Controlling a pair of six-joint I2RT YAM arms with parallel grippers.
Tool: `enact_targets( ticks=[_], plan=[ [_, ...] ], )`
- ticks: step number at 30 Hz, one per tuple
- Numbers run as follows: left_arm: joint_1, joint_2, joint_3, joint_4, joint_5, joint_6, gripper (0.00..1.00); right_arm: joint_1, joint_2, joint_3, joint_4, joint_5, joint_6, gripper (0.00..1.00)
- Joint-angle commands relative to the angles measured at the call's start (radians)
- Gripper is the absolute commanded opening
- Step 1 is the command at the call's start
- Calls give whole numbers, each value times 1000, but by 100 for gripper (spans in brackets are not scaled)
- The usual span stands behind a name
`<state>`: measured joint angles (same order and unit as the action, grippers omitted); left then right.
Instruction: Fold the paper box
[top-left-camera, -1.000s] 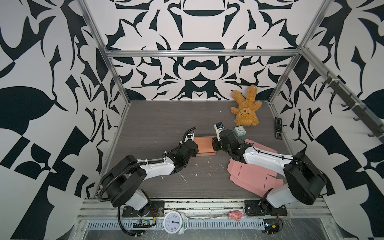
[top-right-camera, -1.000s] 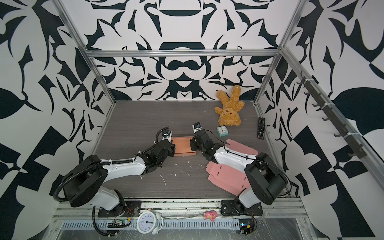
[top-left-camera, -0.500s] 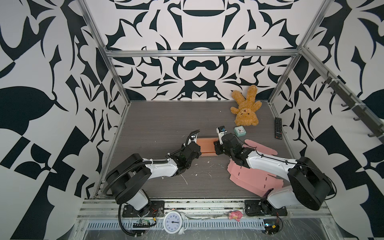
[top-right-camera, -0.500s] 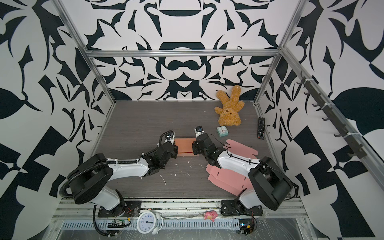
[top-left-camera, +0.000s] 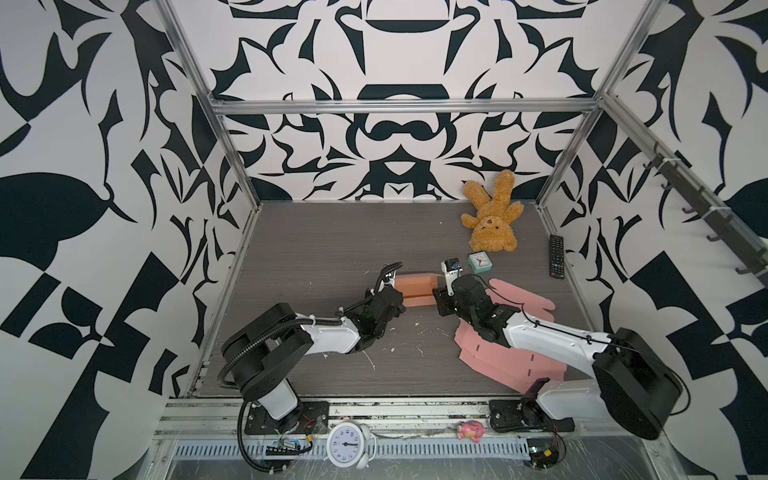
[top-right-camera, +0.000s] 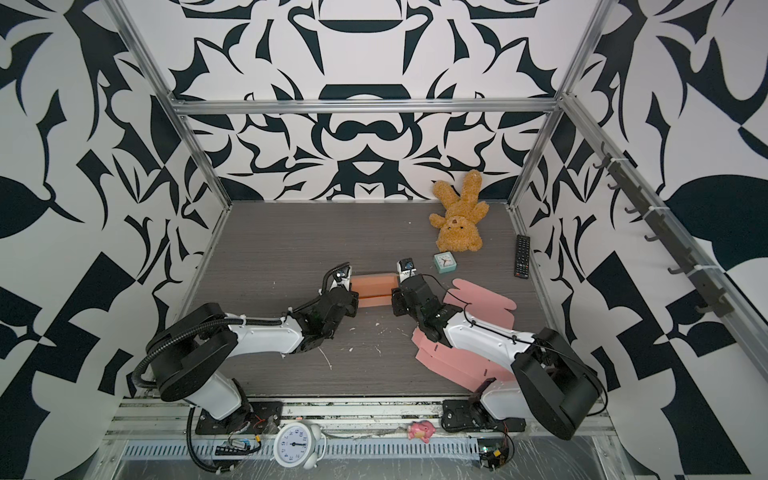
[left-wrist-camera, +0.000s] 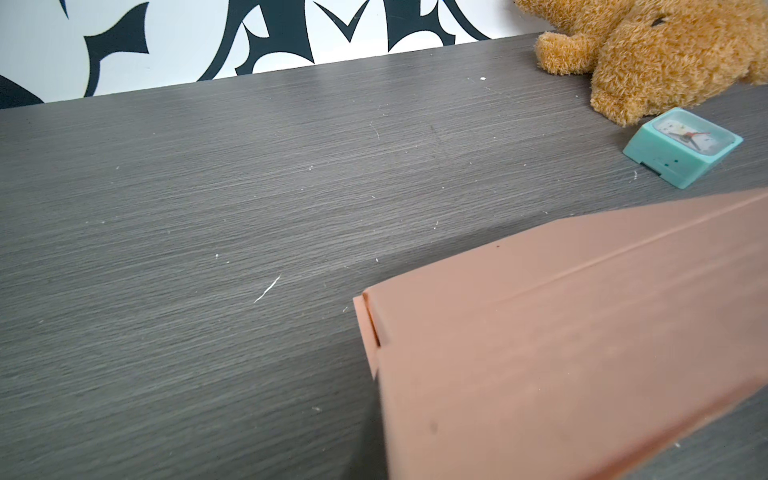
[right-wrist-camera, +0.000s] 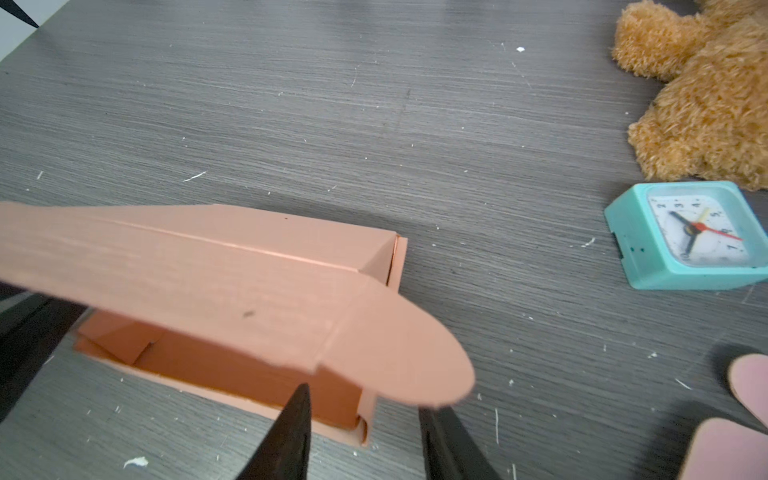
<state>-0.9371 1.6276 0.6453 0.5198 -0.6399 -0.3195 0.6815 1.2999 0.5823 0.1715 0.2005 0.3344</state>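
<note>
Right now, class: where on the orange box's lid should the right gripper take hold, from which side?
Take the rounded tab at the lid's end, from the box's right end, where the open right gripper sits. The tab overhangs the end wall, likely leaving room for a finger above and below.

Open table (top-left-camera: 316, 249) left of the paper box (top-left-camera: 415, 289); clock (top-left-camera: 478, 262), teddy bear (top-left-camera: 492, 224), pink sheets (top-left-camera: 519, 357) crowd its right.

The paper box (left-wrist-camera: 582, 353) runs off the left wrist view's edge, and the teddy bear (left-wrist-camera: 665, 54) is cropped too.
</note>
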Motion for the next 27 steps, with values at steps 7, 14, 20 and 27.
enact_targets(
  ticks=[7, 14, 20, 27],
  plan=[
    [-12, 33, -20, -101, 38, -37, 7, 3, -153, -19, -75, 2, -1, 47],
    [-12, 32, -33, -88, 36, -39, 8, 4, -228, 110, -262, -75, -32, 42],
    [-12, 35, -39, -80, 41, -42, 10, 4, -298, 176, -324, -73, -52, 46],
    [-12, 57, -41, -61, 57, -55, 11, 3, -240, 285, -385, -114, -57, 51]
  ],
)
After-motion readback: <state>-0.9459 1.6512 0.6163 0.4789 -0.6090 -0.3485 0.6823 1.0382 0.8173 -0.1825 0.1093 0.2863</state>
